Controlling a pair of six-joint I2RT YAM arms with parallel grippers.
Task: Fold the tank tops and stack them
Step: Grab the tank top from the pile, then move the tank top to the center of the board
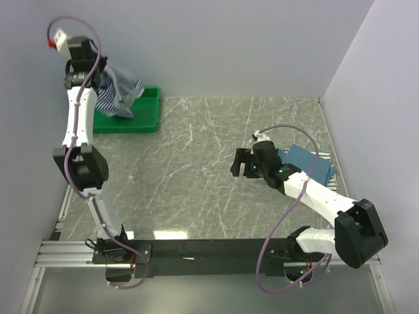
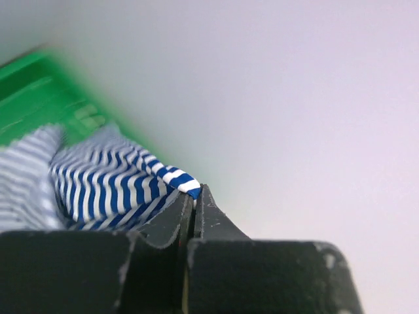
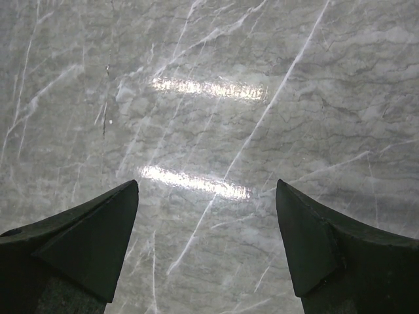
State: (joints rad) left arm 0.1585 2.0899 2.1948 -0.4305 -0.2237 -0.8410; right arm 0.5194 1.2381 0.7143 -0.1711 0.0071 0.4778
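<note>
Across a grey marbled tabletop [image 1: 190,183], a green plastic tray [image 1: 149,116] sits at the far left. Above it a blue-and-white striped cloth tank top [image 1: 121,90] hangs bunched from the left gripper [image 2: 194,195], whose jaws pinch tight on a striped fold. A dusty teal tank top [image 1: 306,162] lies flat at the right edge, partly under the right arm [image 1: 317,196]. The right gripper [image 3: 206,190] hovers over bare marble, jaws spread wide, holding nothing.
</note>
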